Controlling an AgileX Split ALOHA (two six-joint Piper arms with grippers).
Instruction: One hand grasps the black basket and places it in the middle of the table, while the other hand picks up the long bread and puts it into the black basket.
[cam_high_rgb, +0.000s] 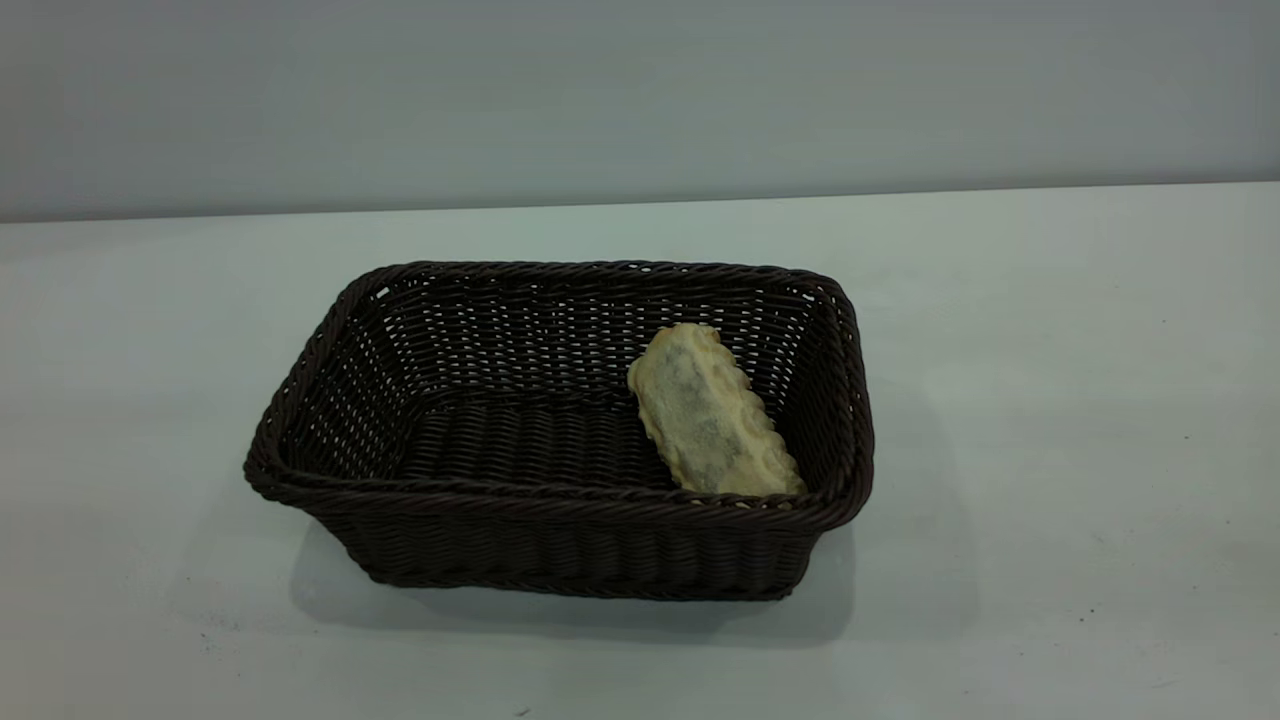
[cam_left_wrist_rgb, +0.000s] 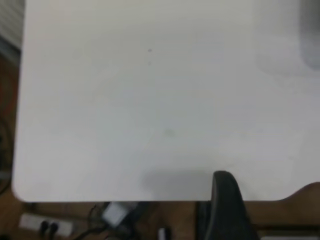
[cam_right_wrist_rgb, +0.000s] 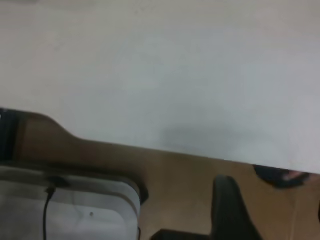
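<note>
We see a white table (cam_high_rgb: 1050, 400) under a grey wall, bread (cam_high_rgb: 712, 415) pale-side-up in the basket (cam_high_rgb: 560, 545) mid-frame; the left gripper's opening can't be told, the right is part open.

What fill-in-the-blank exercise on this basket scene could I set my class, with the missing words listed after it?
1. The long bread lies inside the black ____.
2. The black basket stands on the white ____.
3. The bread lies with its pale, grey-mottled ____ facing up.
4. In the exterior view, the number of robot arms showing is ____.

Missing words: basket; table; underside; zero

Power strip (cam_left_wrist_rgb: 37, 223) on brown floor (cam_right_wrist_rgb: 185, 175).
</note>
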